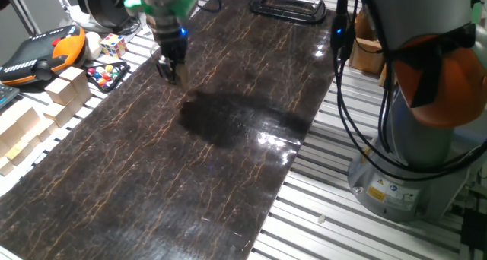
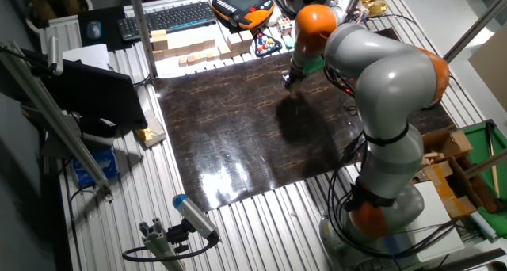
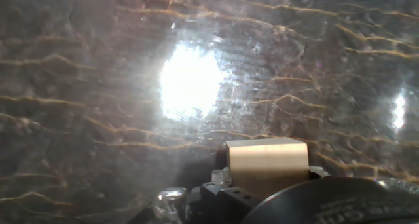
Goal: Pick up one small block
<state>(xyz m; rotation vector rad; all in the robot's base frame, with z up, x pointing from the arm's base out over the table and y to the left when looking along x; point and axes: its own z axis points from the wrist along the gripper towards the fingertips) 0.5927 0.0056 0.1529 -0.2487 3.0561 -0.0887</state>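
Your gripper (image 1: pixel 172 71) hangs low over the far left part of the dark marbled mat (image 1: pixel 190 161), near its edge. In the hand view the small block (image 3: pixel 267 160) sits between the fingers (a pale tan cube against the glare), so the jaws look about half open on it. It has left the mat. Beside the mat lie larger wooden blocks (image 1: pixel 67 87) and a multicoloured puzzle cube (image 1: pixel 113 44).

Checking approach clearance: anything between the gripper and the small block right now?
Nothing visible. In the hand view the small block sits right at the gripper, with only bare dark mat around it. The fingers already clamp it.
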